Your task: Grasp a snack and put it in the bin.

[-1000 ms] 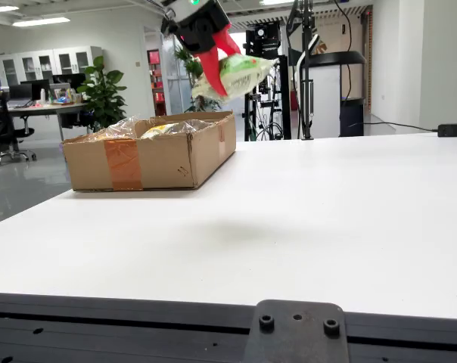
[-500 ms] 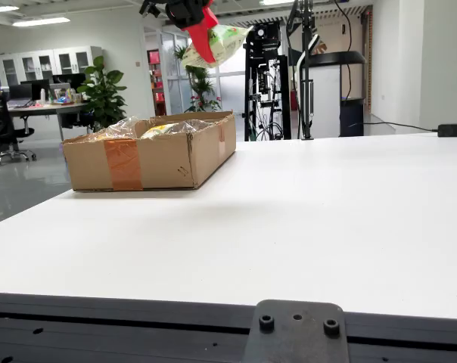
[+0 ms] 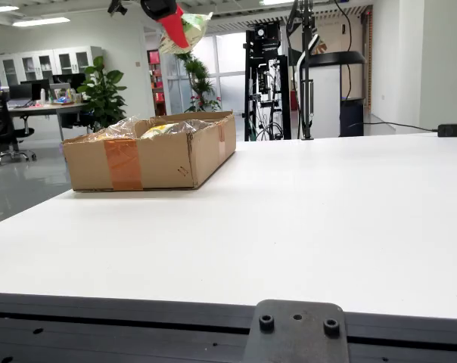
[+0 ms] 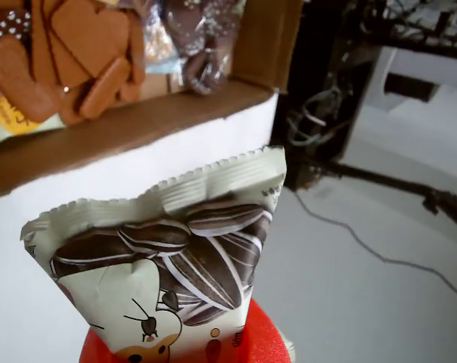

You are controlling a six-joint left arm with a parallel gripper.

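Note:
In the view from the side, my gripper [image 3: 175, 29] with red fingers hangs high above the cardboard box [image 3: 149, 155], shut on a pale green snack bag [image 3: 188, 27]. The box stands at the table's far left and holds several wrapped snacks [image 3: 149, 128]. The view that rides on the gripper shows the bag [image 4: 168, 265], printed with sunflower seeds, pinched at its lower end by a red finger [image 4: 259, 344]. Beyond the bag lies the box's brown rim [image 4: 130, 128], with biscuit packets [image 4: 69, 53] inside.
The white table [image 3: 304, 219] stretches from the box to the right in the view from the side. A black stand and cables [image 3: 304, 68] rise behind the table's far edge. A dark mount [image 3: 296, 333] sits at the near edge.
The gripper has risen and moved left with the snack bag, from beside the box's right corner to high above the box.

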